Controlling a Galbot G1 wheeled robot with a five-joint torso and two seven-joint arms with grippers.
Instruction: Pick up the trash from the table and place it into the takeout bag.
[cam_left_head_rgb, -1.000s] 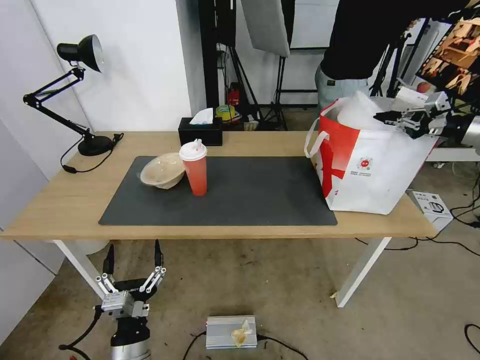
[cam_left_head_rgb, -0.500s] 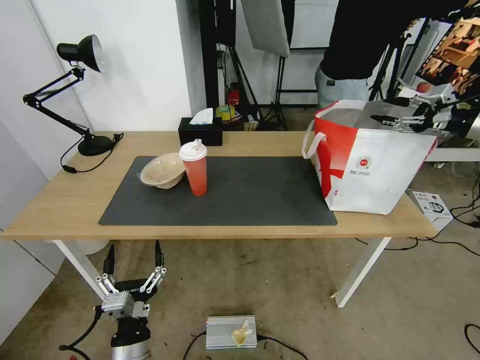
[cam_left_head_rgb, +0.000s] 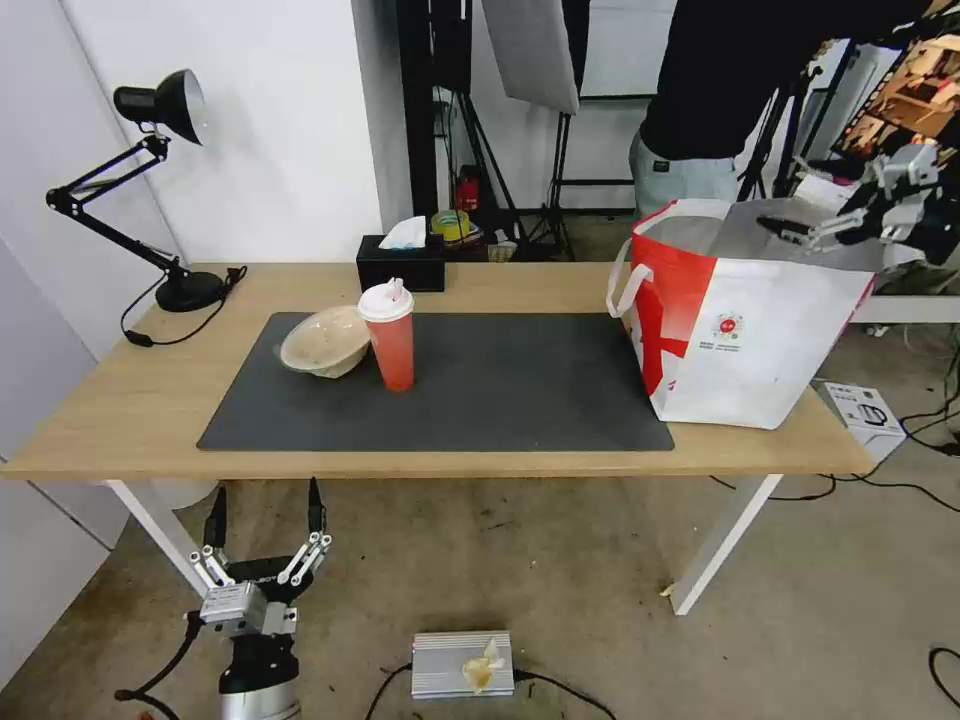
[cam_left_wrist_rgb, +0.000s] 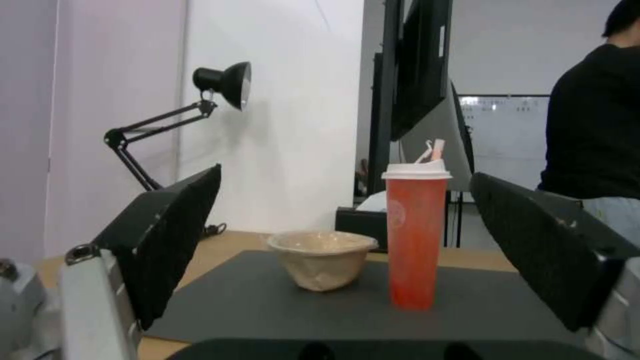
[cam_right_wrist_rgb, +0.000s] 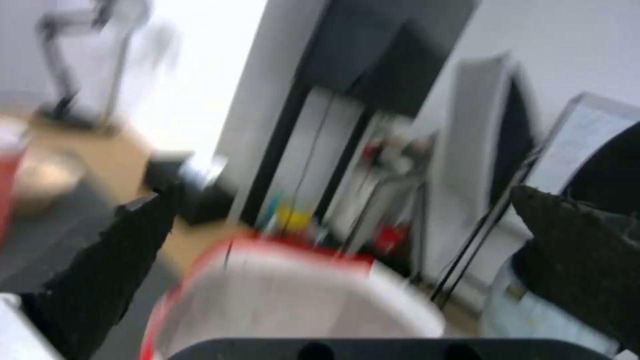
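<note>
On the dark mat (cam_left_head_rgb: 500, 385) of the table (cam_left_head_rgb: 120, 410) lie two pieces of trash: a red cup with a white lid (cam_left_head_rgb: 391, 335) and, touching its left side, a beige paper bowl (cam_left_head_rgb: 325, 342). Both also face my left wrist camera, the cup (cam_left_wrist_rgb: 415, 240) and the bowl (cam_left_wrist_rgb: 323, 257), between its black fingers (cam_left_wrist_rgb: 167, 240). My left gripper (cam_left_head_rgb: 265, 500) hangs open and empty below the table's front edge. The red-and-white takeout bag (cam_left_head_rgb: 740, 330) stands at the table's right end. My right gripper (cam_left_head_rgb: 805, 228) hovers open and empty above the bag's mouth (cam_right_wrist_rgb: 287, 295).
A black tissue box (cam_left_head_rgb: 400, 262) sits behind the cup and a black desk lamp (cam_left_head_rgb: 165, 200) stands at the table's back left. A person in black (cam_left_head_rgb: 740, 90) stands just behind the bag. A silver box (cam_left_head_rgb: 463, 663) and a small white box (cam_left_head_rgb: 865, 415) lie on the floor.
The white thing at the bag's mouth, by my right gripper, has dropped out of sight. My right gripper has risen and drawn back to the right. The left arm has not moved.
</note>
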